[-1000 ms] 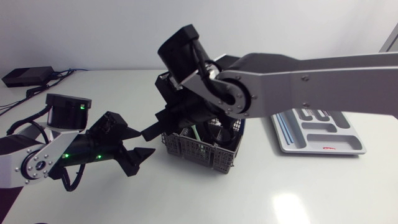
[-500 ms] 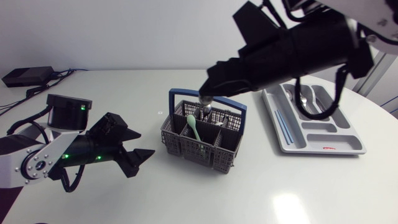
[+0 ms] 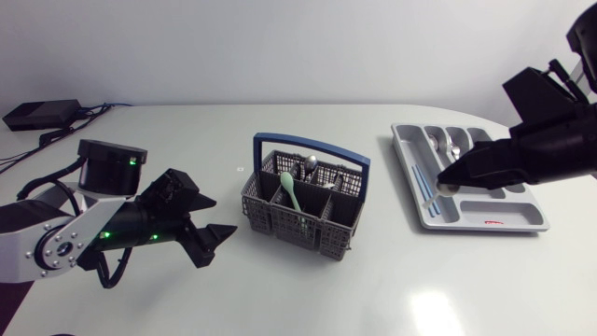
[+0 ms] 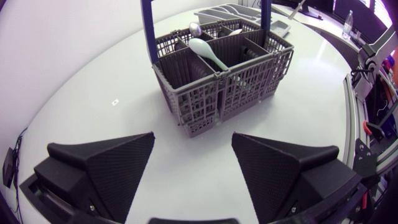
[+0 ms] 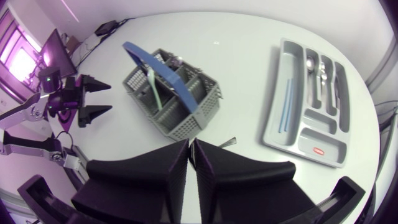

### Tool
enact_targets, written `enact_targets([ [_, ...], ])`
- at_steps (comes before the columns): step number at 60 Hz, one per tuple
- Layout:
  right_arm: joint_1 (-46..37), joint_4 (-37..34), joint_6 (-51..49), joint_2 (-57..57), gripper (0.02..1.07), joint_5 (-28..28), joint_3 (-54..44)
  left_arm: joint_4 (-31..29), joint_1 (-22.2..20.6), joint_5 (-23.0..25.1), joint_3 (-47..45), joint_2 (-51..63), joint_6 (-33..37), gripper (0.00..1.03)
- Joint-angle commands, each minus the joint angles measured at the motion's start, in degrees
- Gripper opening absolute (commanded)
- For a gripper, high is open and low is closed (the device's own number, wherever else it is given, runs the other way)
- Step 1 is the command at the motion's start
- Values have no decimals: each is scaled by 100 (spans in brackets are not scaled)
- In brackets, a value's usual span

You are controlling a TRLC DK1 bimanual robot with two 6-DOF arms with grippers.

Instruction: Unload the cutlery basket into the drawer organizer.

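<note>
The grey cutlery basket [image 3: 300,217] with a blue handle stands mid-table, holding a green spoon [image 3: 290,192] and metal cutlery [image 3: 311,166]. My left gripper [image 3: 216,219] is open just left of it; in the left wrist view the basket [image 4: 224,81] stands ahead of the spread fingers [image 4: 106,168]. My right gripper [image 3: 446,177] hangs over the grey drawer organizer [image 3: 494,213], shut on a thin metal piece of cutlery [image 3: 454,188]. This piece [image 5: 227,142] sticks out beside the closed fingertips in the right wrist view, with basket [image 5: 174,93] and organizer [image 5: 311,134] below.
The organizer holds blue sticks [image 3: 420,182] in its left slot and metal cutlery [image 3: 452,145] at the back. A small mark [image 3: 240,169] lies left of the basket. Black boxes and cables [image 3: 42,114] sit at the far left edge.
My right arm has swung from over the basket to the right, carrying the metal piece over the organizer. The left arm has barely moved.
</note>
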Motion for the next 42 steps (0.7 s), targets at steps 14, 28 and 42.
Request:
enact_targets([
  [14,-1829,1510,-873,423,15,1239,-1289,-24,-60,-21,157,170,-98,88],
  [28,-2471,2942,-873,1724,15,1687,-1464,-24,-60,-21,139,170,-98,88],
  [42,-2488,4208,-565,3280,17,2408,-1201,-68,-69,-30,174,161,-98,88],
])
